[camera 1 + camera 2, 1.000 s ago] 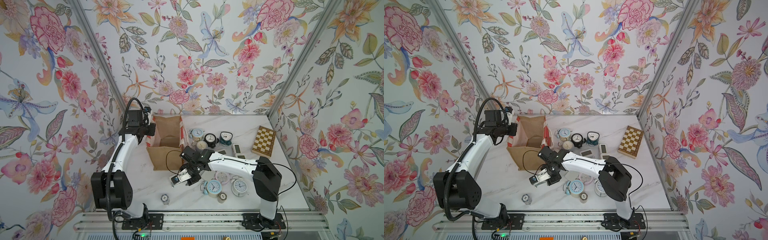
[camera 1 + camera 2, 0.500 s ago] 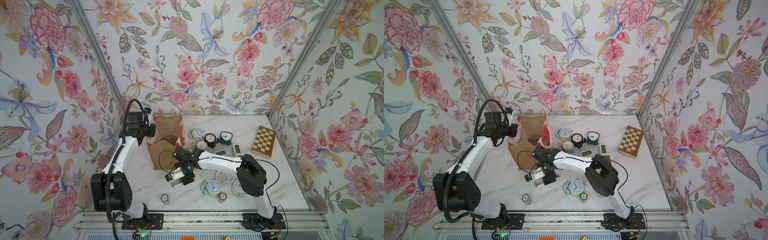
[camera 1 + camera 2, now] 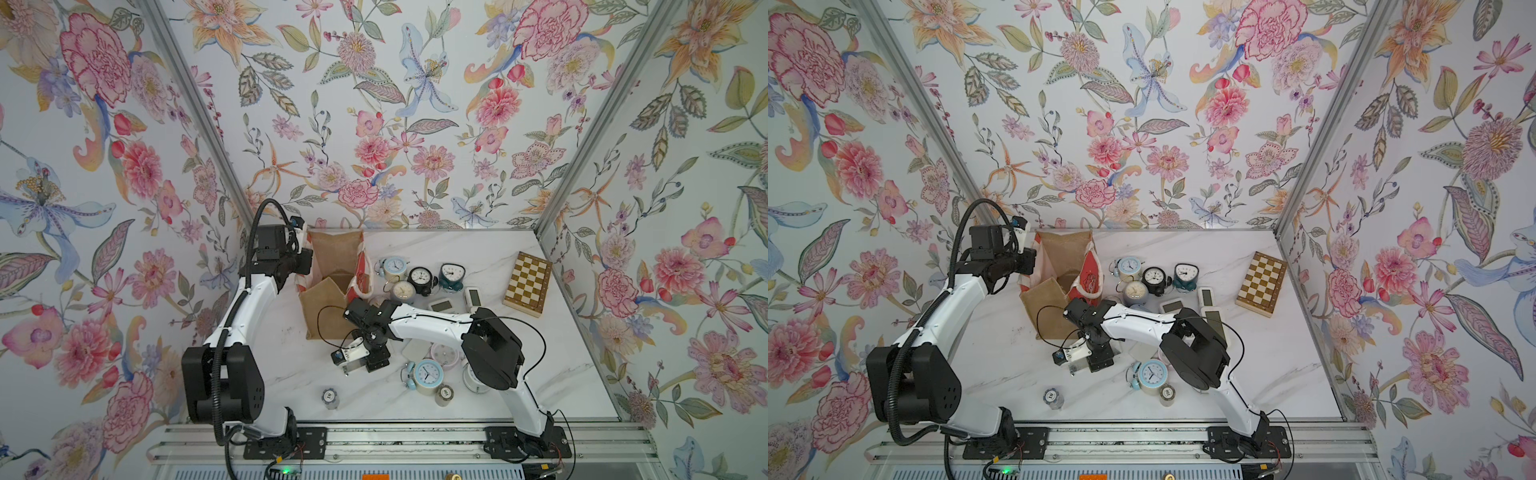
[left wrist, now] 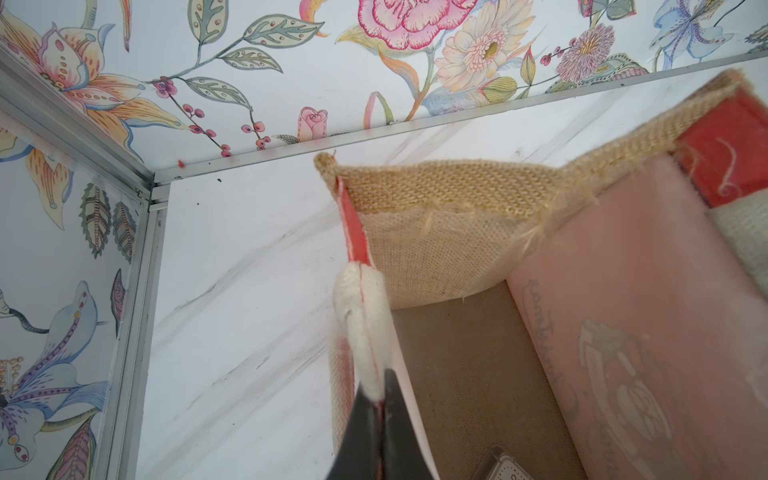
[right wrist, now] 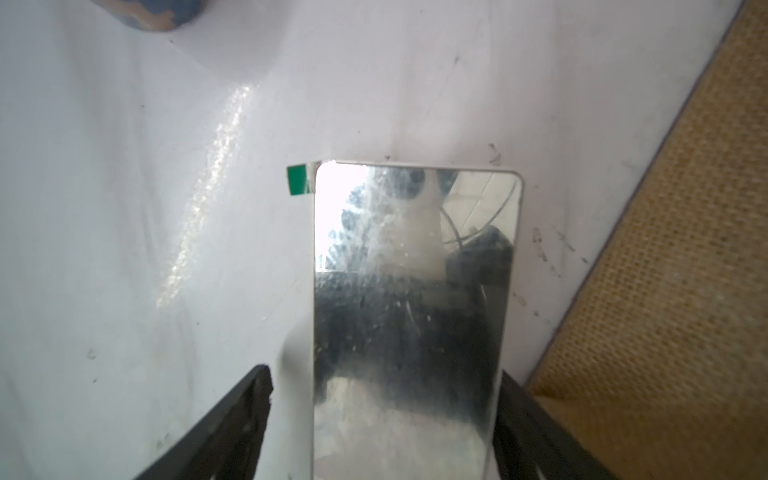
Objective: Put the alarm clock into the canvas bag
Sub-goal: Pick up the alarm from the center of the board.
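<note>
Left jaws clamped on white handle (image 4: 361, 316), holding canvas bag (image 3: 328, 311) open. Right jaws, shifted toward 9 o'clock over last second, open astride mirror-faced alarm clock (image 5: 411, 311) on counter (image 3: 291, 374), at bag's 5 o'clock. Clock not yet bagged.

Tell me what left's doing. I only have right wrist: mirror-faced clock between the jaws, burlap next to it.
Observer: The left gripper is shut on the white handle of the canvas bag.
Operator: Bag upright?
Observer: Yes, it's standing with its mouth open in both top views.
Operator: Anything inside?
Observer: Left wrist shows a white corner on the bag floor. I can't tell what it belongs to.
</note>
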Robot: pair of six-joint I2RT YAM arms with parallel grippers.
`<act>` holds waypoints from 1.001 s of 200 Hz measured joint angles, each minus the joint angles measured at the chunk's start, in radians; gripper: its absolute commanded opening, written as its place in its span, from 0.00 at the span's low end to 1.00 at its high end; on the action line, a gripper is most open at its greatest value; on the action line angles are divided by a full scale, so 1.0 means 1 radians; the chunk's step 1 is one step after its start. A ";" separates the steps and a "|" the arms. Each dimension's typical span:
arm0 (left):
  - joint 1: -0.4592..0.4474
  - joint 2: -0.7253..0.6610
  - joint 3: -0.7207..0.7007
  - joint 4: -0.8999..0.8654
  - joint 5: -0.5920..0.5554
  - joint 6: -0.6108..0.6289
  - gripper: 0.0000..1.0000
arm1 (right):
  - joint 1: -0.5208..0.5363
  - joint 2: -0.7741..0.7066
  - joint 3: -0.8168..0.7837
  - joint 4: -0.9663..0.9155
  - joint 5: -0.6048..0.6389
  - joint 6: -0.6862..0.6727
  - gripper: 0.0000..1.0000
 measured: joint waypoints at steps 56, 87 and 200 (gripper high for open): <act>-0.001 0.000 0.000 0.000 0.000 0.000 0.03 | 0.002 0.000 0.000 -0.002 0.006 0.010 0.57; -0.008 0.000 0.000 -0.006 -0.028 0.000 0.02 | 0.005 -0.009 -0.008 -0.003 -0.001 0.014 0.51; -0.039 -0.058 -0.006 -0.072 0.020 0.038 0.00 | 0.005 -0.369 -0.065 -0.031 -0.210 0.113 0.45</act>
